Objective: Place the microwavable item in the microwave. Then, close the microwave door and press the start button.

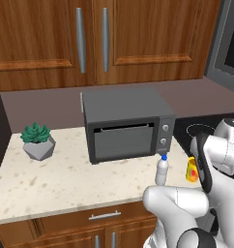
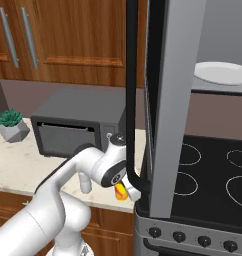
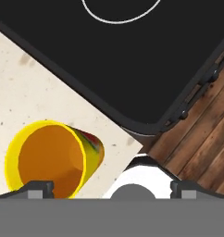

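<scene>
Clearly, we are hovering over the yellow cup (image 3: 49, 159), which stands upright on the pale stone counter (image 1: 65, 179) near its right-hand edge, close to the black stovetop (image 3: 132, 60). Our gripper (image 3: 109, 189) hangs above it with its jaws spread wide and nothing between them; one fingertip sits over the cup's rim, the other off to the side. We judge the cup light and thin-walled, open at the top and apparently empty, so it should lift easily but may tip or skid if nudged. It narrows toward the base, so a hold across the upper wall, just under the rim, looks safest to us; a hard squeeze may deform it.

The white bottle (image 1: 161, 170) with a blue cap stands near the cup, on its left, and could be knocked during the descent. Behind it sits the dark toaster oven (image 1: 126, 127), and a potted succulent (image 1: 37, 141) lies well apart at the far left. The microwave door (image 2: 165, 107) hangs open above the stove, its edge near our arm.
</scene>
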Robot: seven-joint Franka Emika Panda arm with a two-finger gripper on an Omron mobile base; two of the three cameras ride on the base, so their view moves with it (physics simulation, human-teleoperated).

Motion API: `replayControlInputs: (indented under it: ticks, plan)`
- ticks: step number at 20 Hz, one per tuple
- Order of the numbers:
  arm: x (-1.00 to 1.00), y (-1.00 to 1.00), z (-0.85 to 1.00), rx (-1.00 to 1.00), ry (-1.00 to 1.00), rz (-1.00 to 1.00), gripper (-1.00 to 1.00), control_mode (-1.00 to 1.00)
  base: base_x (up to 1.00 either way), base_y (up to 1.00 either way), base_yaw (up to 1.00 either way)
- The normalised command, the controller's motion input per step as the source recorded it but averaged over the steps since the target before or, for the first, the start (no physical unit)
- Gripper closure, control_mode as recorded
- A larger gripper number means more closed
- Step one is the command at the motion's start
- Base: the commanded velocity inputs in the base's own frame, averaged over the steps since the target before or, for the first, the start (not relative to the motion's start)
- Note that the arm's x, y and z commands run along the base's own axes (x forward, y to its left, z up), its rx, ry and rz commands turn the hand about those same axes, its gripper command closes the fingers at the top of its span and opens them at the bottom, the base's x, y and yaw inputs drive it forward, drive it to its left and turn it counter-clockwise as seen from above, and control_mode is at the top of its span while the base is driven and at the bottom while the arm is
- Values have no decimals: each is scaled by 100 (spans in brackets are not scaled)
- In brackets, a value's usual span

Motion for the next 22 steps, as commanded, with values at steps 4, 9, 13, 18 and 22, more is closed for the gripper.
replayControlInputs:
  ticks: [4, 9, 13, 18, 22]
  plan:
    - [4, 0, -11, 0, 0, 0, -100, -100, 0, 0, 0]
    - [8, 0, -11, 0, 2, 0, -100, -100, 0, 0, 0]
    - [11, 0, -11, 0, 2, 0, -100, -100, 0, 0, 0]
    - [6, 0, -10, 0, 2, 0, -100, -100, 0, 0, 0]
    - [4, -1, -12, 0, 4, 0, -100, -100, 0, 0, 0]
